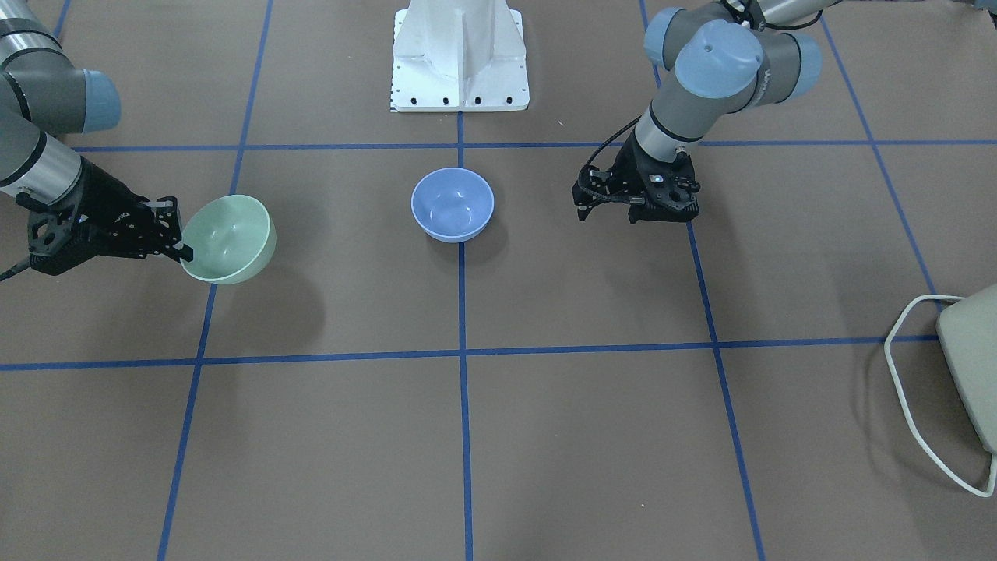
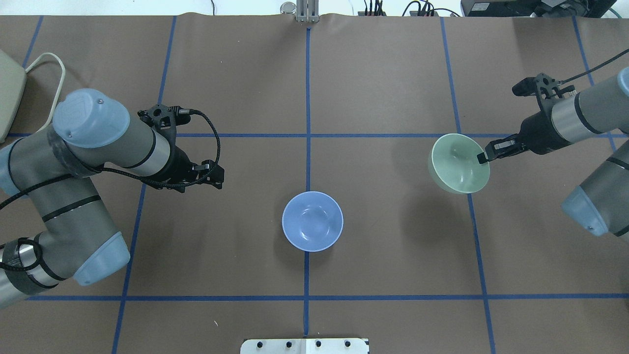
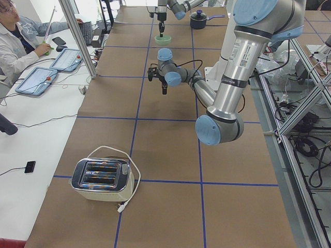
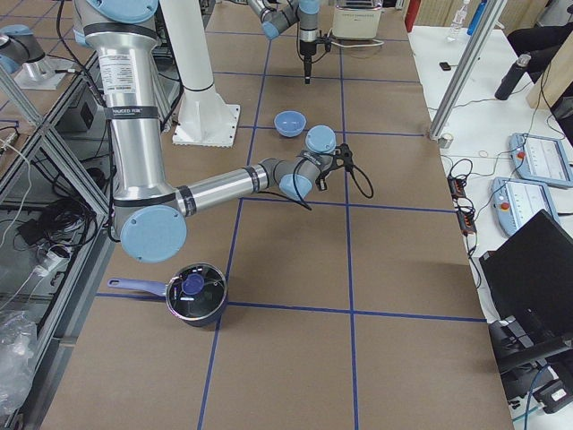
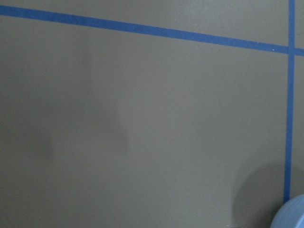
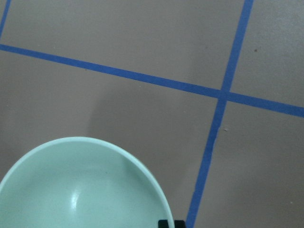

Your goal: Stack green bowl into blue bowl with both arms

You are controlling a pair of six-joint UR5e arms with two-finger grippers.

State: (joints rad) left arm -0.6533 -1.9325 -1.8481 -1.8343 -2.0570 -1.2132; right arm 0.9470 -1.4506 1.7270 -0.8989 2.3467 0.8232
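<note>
The pale green bowl (image 1: 227,239) hangs tilted a little above the table, its shadow offset below it. My right gripper (image 1: 183,248) is shut on the bowl's rim; the overhead view shows the gripper (image 2: 481,157) at the right side of the bowl (image 2: 459,163). The bowl fills the bottom of the right wrist view (image 6: 80,190). The blue bowl (image 1: 452,204) stands upright on the centre line, also seen from overhead (image 2: 312,221). My left gripper (image 2: 216,177) hovers left of it, apart and empty, its fingers wide open (image 1: 580,212). The blue bowl's rim shows in a corner of the left wrist view (image 5: 292,213).
The white pedestal (image 1: 459,62) stands behind the blue bowl. A toaster (image 3: 101,178) with its cord sits at the table's left end. A dark lidded pot (image 4: 195,294) sits at the right end. An operator (image 3: 15,41) sits at a side desk.
</note>
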